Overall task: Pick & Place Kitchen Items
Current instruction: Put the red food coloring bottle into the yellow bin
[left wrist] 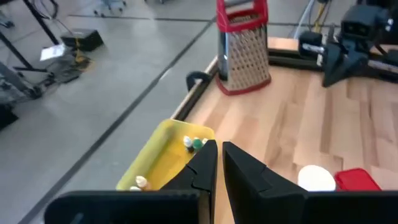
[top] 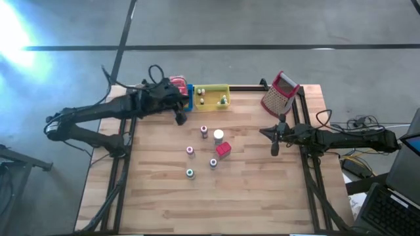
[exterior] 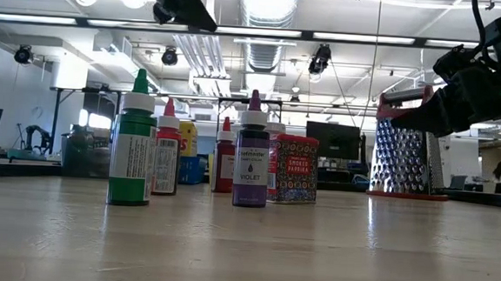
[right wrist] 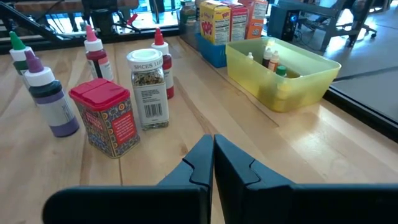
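The left claw (top: 181, 118) hangs over the far left part of the wooden table (top: 262, 190), with its two dark fingers almost together and nothing between them. Right behind it, at the far edge, sits a blue tray (top: 189, 97) with little boxes in it, and next to that a yellow tray (top: 211, 96) with a few tiny bottles inside.

In the middle of the table stand the loose kitchen items. Farthest left and nearest the front is the green bottle (top: 189, 173). A little farther back is a bottle with a pink cap (top: 190, 150). Past it stands another small bottle with a pink cap (top: 204, 130), the one closest to the left claw. Just to its right is a spice jar (top: 218, 136) with a white lid, and touching or just beside the jar is a red tin (top: 224, 150). In front of the tin stands the violet bottle (top: 214, 162). These things are close together, so each one has a neighbour in the way.

At the far right corner stands a tall metal grater (top: 278, 96) with a red handle. The right claw (top: 275, 150) hangs near the right edge, in front of the grater, with its fingers pressed together and holding nothing.
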